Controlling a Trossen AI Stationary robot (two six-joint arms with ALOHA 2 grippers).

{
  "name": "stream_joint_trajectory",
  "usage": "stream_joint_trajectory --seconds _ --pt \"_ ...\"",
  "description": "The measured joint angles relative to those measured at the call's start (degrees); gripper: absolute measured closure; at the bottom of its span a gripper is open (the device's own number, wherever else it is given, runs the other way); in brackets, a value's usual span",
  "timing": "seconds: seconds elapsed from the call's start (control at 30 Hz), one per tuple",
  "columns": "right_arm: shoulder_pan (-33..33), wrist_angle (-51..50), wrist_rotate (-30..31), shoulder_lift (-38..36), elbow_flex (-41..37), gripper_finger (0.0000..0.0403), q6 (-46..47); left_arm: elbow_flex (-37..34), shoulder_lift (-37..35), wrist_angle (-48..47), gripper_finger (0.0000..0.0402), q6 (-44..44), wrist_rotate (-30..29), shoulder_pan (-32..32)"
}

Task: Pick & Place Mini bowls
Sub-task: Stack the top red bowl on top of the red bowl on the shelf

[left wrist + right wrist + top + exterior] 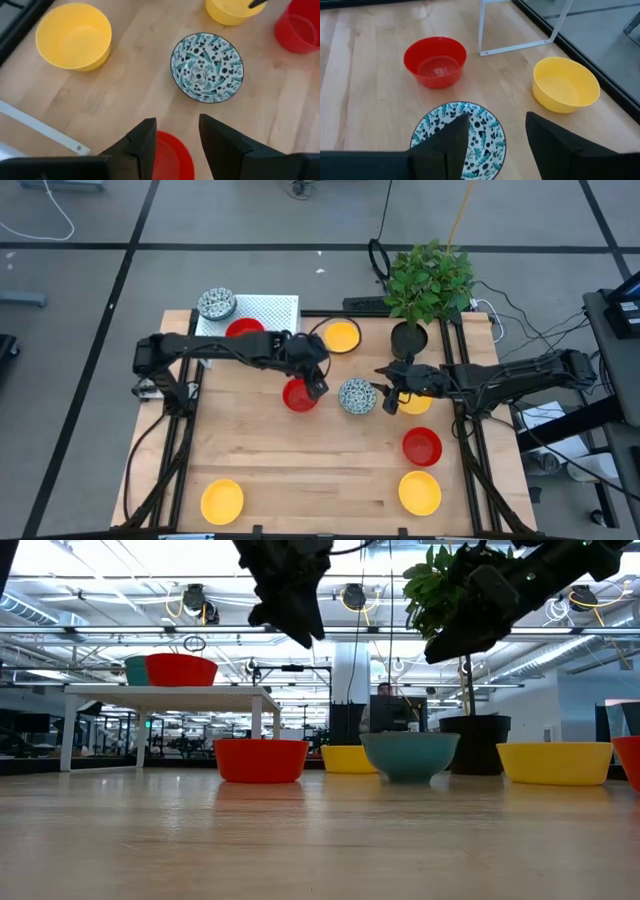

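on the wooden table seen from above, the left gripper hangs over a red bowl near the middle, and the right gripper sits just beside a blue-patterned bowl, with a yellow bowl partly under that arm. another yellow bowl lies toward the far edge near the white rack, which carries a second patterned bowl and a red one. a potted plant stands at the far right corner. closer in are a red bowl on the right, a yellow bowl below it and a yellow bowl at the near left.

at table height, both grippers hang above the surface, clear of the bowls; the red bowl, a yellow one, the teal-sided patterned bowl and another yellow one stand in a row, apart from each other.

in the left wrist view, the left gripper's fingers are spread with nothing between them, over the rim of the red bowl; the patterned bowl and a yellow bowl lie beyond.

in the right wrist view, the right gripper's fingers are likewise apart and empty, above the patterned bowl, with the red bowl, a yellow bowl and a rack leg farther off.
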Motion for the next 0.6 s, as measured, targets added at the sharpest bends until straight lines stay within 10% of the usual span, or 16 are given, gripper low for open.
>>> stream_joint_trajectory --seconds 0.6 --pt "0.1 -10.9 -0.3 -0.1 8.3 0.0216 -0.8 0.0 11.5 -14.8 0.0249 -4.0 7.1 -5.0"
